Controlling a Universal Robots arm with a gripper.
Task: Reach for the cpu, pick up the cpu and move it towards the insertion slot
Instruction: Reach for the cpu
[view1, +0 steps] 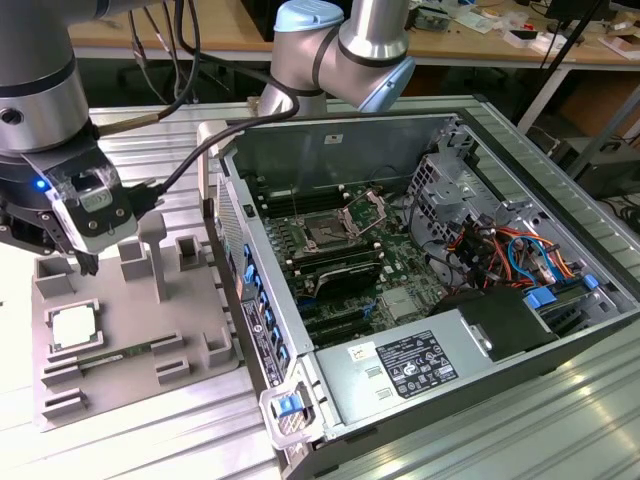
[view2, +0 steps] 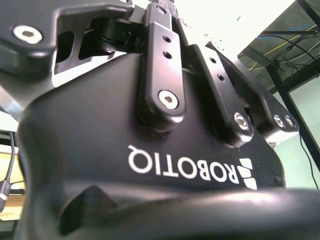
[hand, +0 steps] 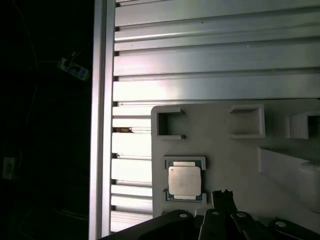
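The cpu (hand: 184, 180) lies flat in a framed pocket of the grey tray (hand: 235, 150), not in my grasp. It looks light, stiff and thin, its metal top slick, its underside likely delicate; I judge the opposite edges the safe hold. My fingers (hand: 222, 200) hang well above the tray near it, pressed together on nothing. A green memory stick (view1: 112, 352) shares the tray on the ribbed counter (hand: 215, 60); the insertion slot (view1: 325, 237) sits well apart inside the open computer case (view1: 340, 150).

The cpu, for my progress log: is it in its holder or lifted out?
In its holder: the cpu lies flat in the tray's recess; in the exterior view the claw hangs apart from it.
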